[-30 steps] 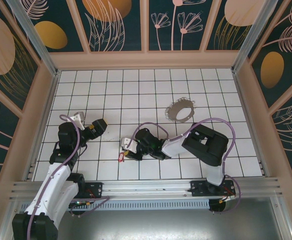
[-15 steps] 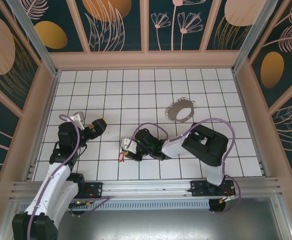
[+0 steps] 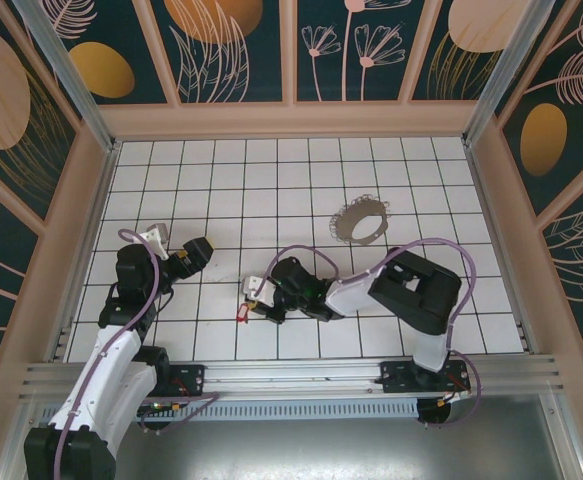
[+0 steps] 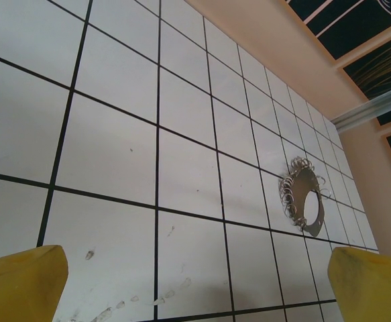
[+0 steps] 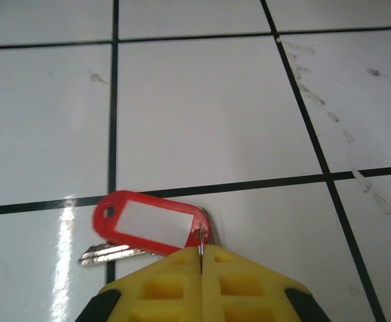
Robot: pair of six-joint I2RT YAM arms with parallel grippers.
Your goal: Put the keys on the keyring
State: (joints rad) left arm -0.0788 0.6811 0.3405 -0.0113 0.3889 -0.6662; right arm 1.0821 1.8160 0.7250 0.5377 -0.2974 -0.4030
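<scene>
White tiled floor from above: the keyring lies at 1 o'clock, well apart from the keys, which touch the right gripper tip. Left wrist: left gripper jaws wide, keyring at 3 o'clock. Right wrist: jaws pinched on the keys.

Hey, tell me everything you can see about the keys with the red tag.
The keys are a small bunch: a red plastic tag with a white label window and a hole at its left end, plus a silver metal key blade poking out beneath it. A thin metal piece at the tag's right end is pinched between the shut yellow fingers of the right gripper. The tag sits nearly flat, low over the white tiled floor, across a black grid line. Whether it rests on the tiles is unclear.
</scene>
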